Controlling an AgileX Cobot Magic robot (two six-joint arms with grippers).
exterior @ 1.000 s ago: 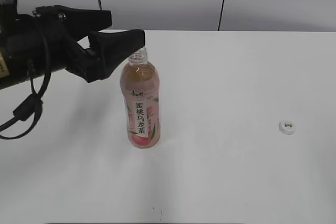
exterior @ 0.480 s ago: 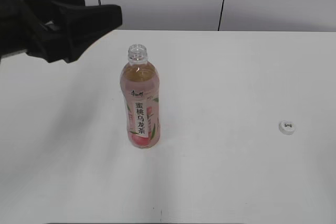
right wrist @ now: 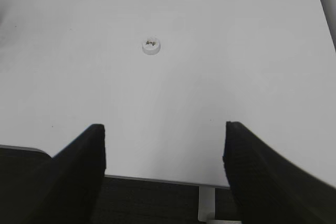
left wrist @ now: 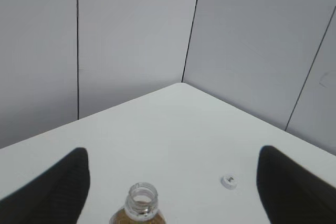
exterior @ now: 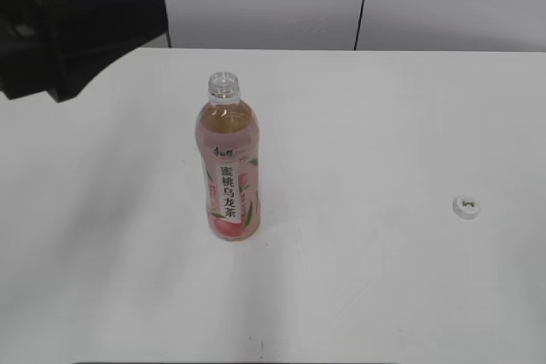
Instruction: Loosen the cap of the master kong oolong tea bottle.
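White and bare, the counter point(exterior: 358, 125) carries only two things, and they lie well apart. The master kong oolong tea bottle point(exterior: 227, 168) stands upright left of the middle, its threaded neck open and uncapped. The cap point(exterior: 466, 207) lies flat on the counter far off to the right, logo side up.

As a judgement, the loosening is past done: the cap is fully off, so the step in hand looks like the close of the task. The left gripper point(left wrist: 173, 187) hangs above and to the left of the bottle with its fingers point(left wrist: 58, 192) spread wide and nothing between them. The right gripper point(right wrist: 165, 171) sits near the counter's front edge, its fingers point(right wrist: 84, 171) also wide apart and empty, with the cap well ahead of them. Any next move probably calls only for keeping both arms clear of the bottle; an open bottle holding liquid would spill if nudged.

The bottle is clear thin plastic, slim and rounded at the shoulder, filled nearly to the neck with pale amber tea. A glossy pink peach label wraps its body, crossed by a white vertical strip of black Chinese characters. Its neck shows a collar ring just below the mouth. The cap is a small, low white disc with a small dark mark on top; its ribbing is too small to make out. Both sets of fingers are matt black and broad, tapering to blunt tips. The counter is smooth and matt, and grey panelled walls stand behind it.
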